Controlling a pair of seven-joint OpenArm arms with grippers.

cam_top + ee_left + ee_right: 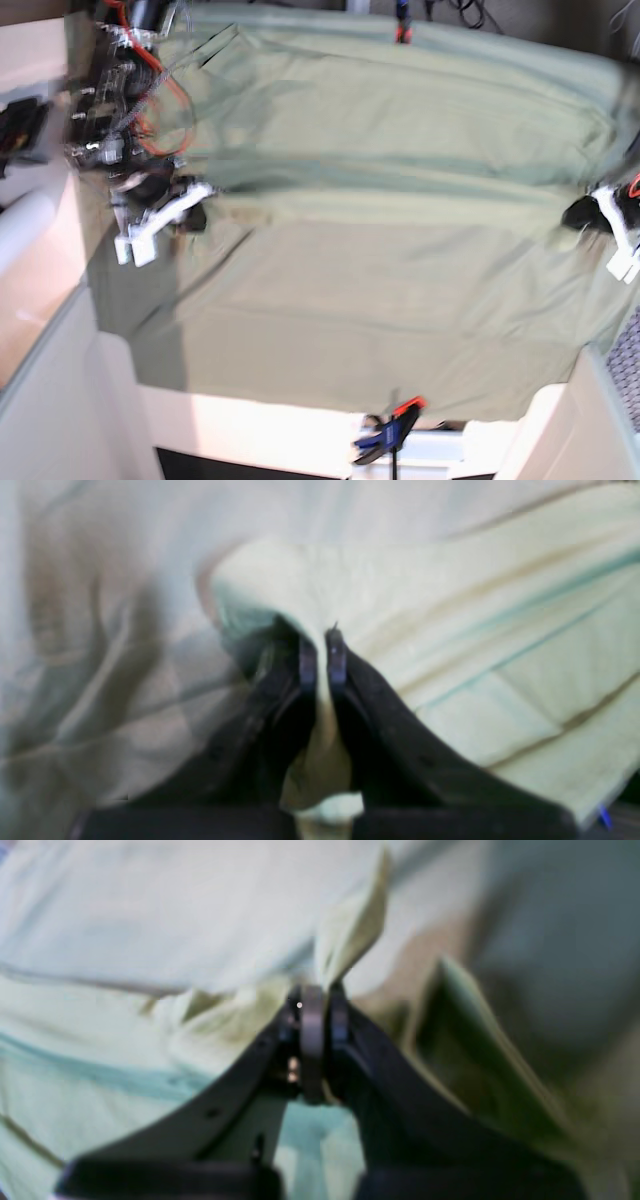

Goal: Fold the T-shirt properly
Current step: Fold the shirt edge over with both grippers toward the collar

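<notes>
The pale sage-green T-shirt (380, 290) is spread wide across the middle of the base view, stretched between both grippers. My left gripper (322, 647) is shut on a pinched fold of the shirt's fabric (450, 630); in the base view it is at the right edge (600, 215). My right gripper (315, 1002) is shut on another bunched edge of the shirt (125, 1040); in the base view it is at the left (165, 215). Both wrist views are blurred. The collar and label are not visible.
A larger green cloth (400, 110) covers the table under the shirt. An orange clamp (402, 30) holds it at the far edge and a blue-and-orange clamp (390, 430) at the near edge. A white roll (25, 230) lies off the table at left.
</notes>
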